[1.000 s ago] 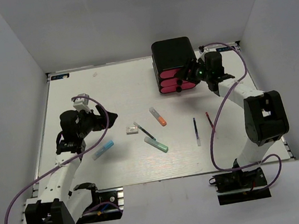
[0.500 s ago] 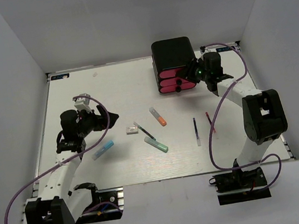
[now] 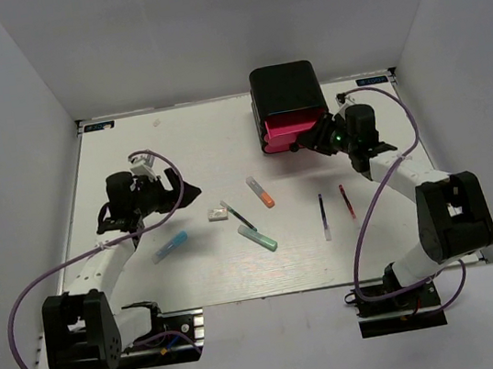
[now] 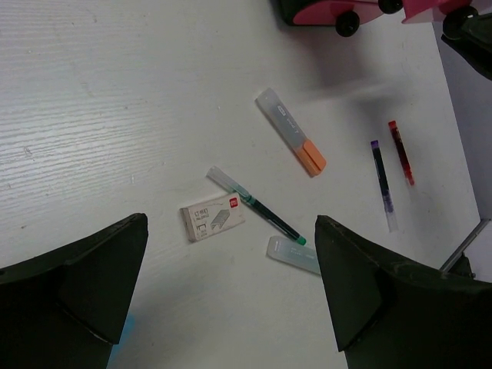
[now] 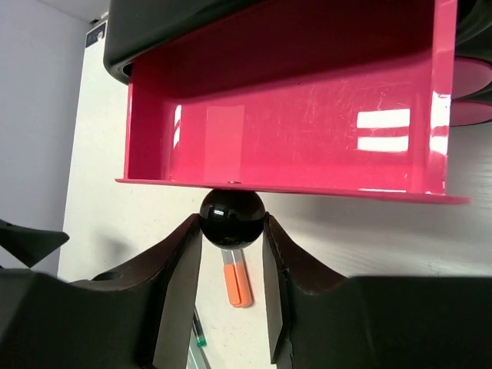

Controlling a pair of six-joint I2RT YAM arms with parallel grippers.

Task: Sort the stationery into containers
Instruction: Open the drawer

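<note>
Pink top drawer (image 3: 292, 127) now sticks out; before, it was shut. Our right claw (image 5: 232, 224) is clamped on its black knob (image 5: 231, 216). Our left claw (image 3: 182, 188) hangs spread apart above the white block (image 4: 213, 219). We think the pens (image 3: 323, 215) on the table (image 3: 129, 146) can go in now.

A white wood-grain table (image 3: 176, 148) sits enclosed by plain grey walls (image 3: 204, 24).

Bright even light, drawer (image 5: 284, 100) glare
</note>
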